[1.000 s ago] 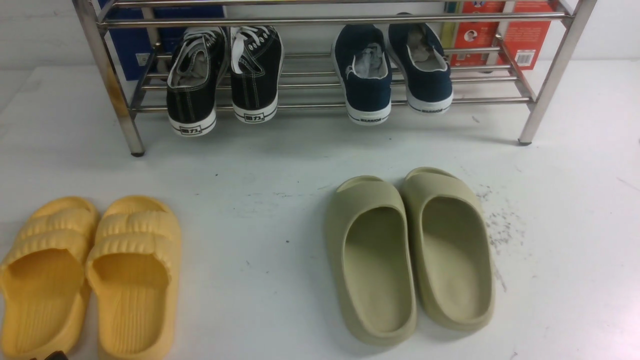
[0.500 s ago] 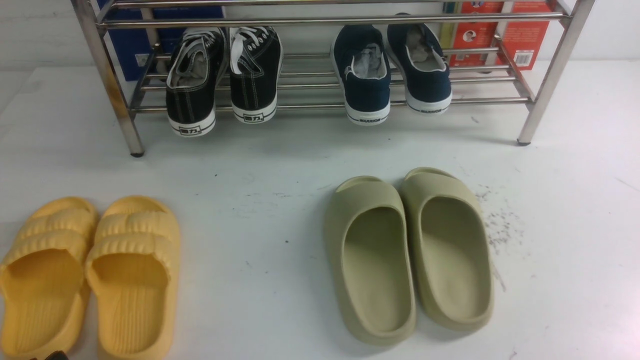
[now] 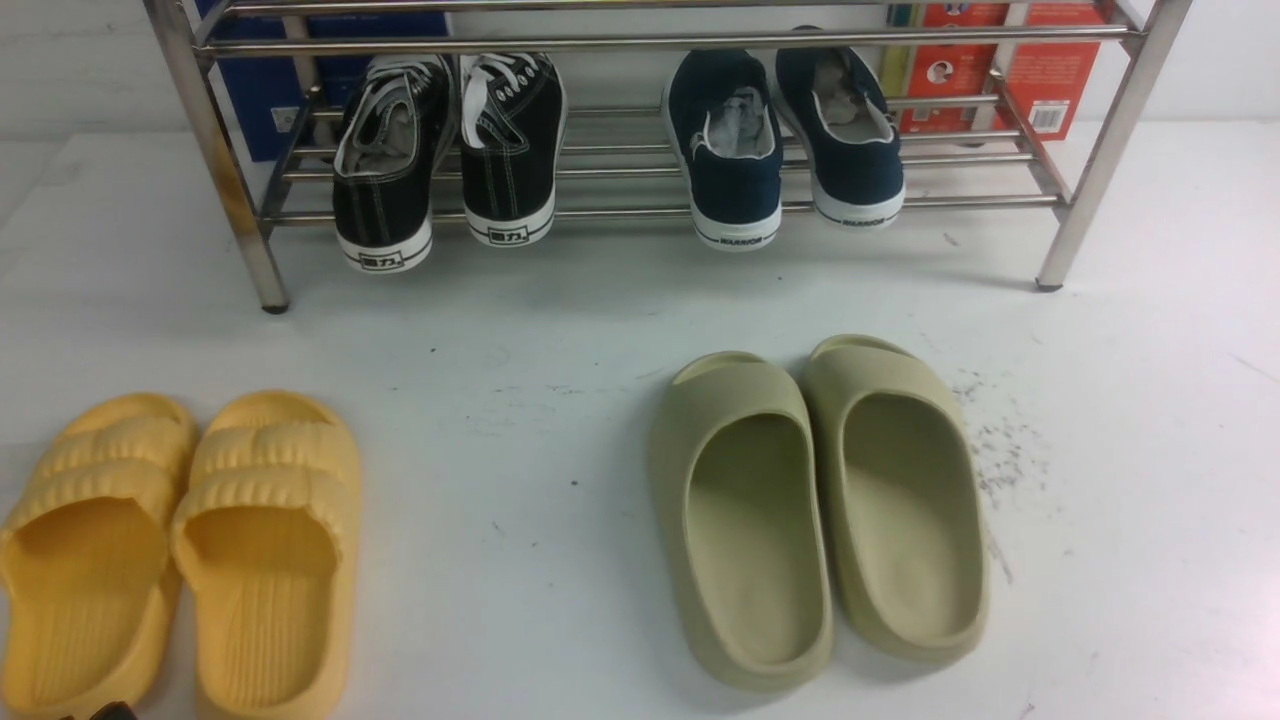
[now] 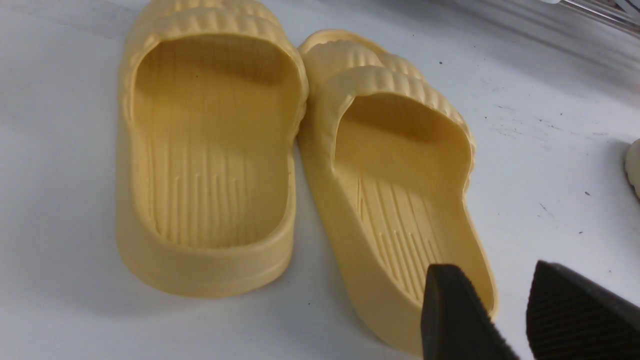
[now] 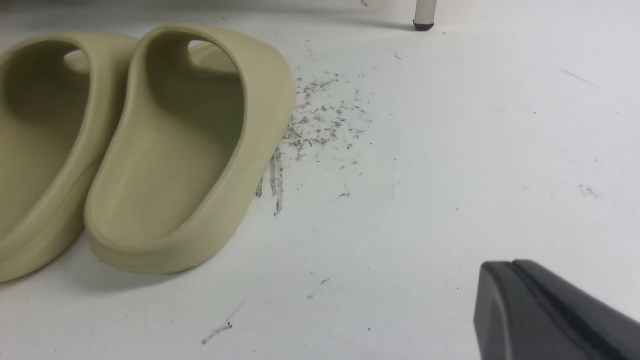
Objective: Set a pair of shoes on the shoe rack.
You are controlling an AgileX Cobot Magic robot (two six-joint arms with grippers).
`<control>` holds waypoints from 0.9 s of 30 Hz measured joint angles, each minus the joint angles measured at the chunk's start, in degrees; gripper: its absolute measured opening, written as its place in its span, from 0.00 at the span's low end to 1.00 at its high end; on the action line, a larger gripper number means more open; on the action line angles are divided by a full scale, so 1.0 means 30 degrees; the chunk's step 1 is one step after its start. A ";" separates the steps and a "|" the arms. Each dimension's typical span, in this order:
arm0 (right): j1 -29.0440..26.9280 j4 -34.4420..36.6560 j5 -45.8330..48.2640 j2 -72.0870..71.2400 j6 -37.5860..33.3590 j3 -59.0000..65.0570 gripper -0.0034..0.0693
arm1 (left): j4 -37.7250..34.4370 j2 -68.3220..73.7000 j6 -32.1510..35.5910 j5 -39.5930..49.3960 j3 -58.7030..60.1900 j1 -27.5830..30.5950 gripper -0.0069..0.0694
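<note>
The two navy-blue slip-on shoes (image 3: pixel 735 150) (image 3: pixel 850 140) stand side by side on the lower bars of the steel shoe rack (image 3: pixel 640 42), right of its middle, with their heels over the front bar. My left gripper (image 4: pixel 492 280) is open and empty, just over the heel of a yellow slide (image 4: pixel 400 200), far from the rack. My right gripper (image 5: pixel 512 270) is shut and empty, low over the bare table, to the right of the olive slides (image 5: pixel 175 150). Neither arm shows clearly in the front view.
Black lace-up sneakers (image 3: pixel 390 170) sit on the rack's left part. Olive-green slides (image 3: pixel 740 520) lie on the white table at centre right and yellow slides (image 3: pixel 270 540) at front left. A blue box (image 3: pixel 250 100) and a red box (image 3: pixel 1050 80) stand behind the rack.
</note>
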 joint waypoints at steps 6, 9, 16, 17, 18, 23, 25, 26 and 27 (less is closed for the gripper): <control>0.0000 0.0000 0.0019 0.0000 0.0000 0.0000 0.05 | 0.0000 0.0000 0.0000 0.0000 0.0000 0.0000 0.40; 0.0000 0.0000 0.0019 0.0000 0.0000 0.0000 0.05 | 0.0000 0.0000 0.0000 0.0000 0.0000 0.0000 0.40; 0.0000 0.0000 0.0019 0.0000 0.0000 0.0000 0.06 | 0.0000 0.0000 0.0000 0.0000 0.0000 0.0000 0.40; 0.0000 0.0000 0.0019 0.0000 0.0000 0.0000 0.06 | 0.0000 0.0000 0.0000 0.0000 0.0000 0.0000 0.40; 0.0000 0.0000 0.0019 0.0000 0.0000 0.0000 0.06 | 0.0000 0.0000 0.0000 0.0000 0.0000 0.0000 0.40; 0.0000 -0.0004 0.0019 0.0000 0.0000 0.0000 0.07 | 0.0000 0.0000 0.0000 0.0000 0.0000 0.0000 0.40; 0.0000 -0.0004 0.0019 0.0000 0.0000 0.0000 0.07 | 0.0000 0.0000 0.0000 0.0000 0.0000 0.0000 0.40; 0.0000 -0.0004 0.0019 0.0000 0.0000 0.0000 0.07 | 0.0000 0.0000 0.0000 0.0000 0.0000 0.0000 0.40; 0.0000 -0.0004 0.0019 0.0000 0.0000 0.0000 0.07 | 0.0000 0.0000 0.0000 0.0000 0.0000 0.0000 0.40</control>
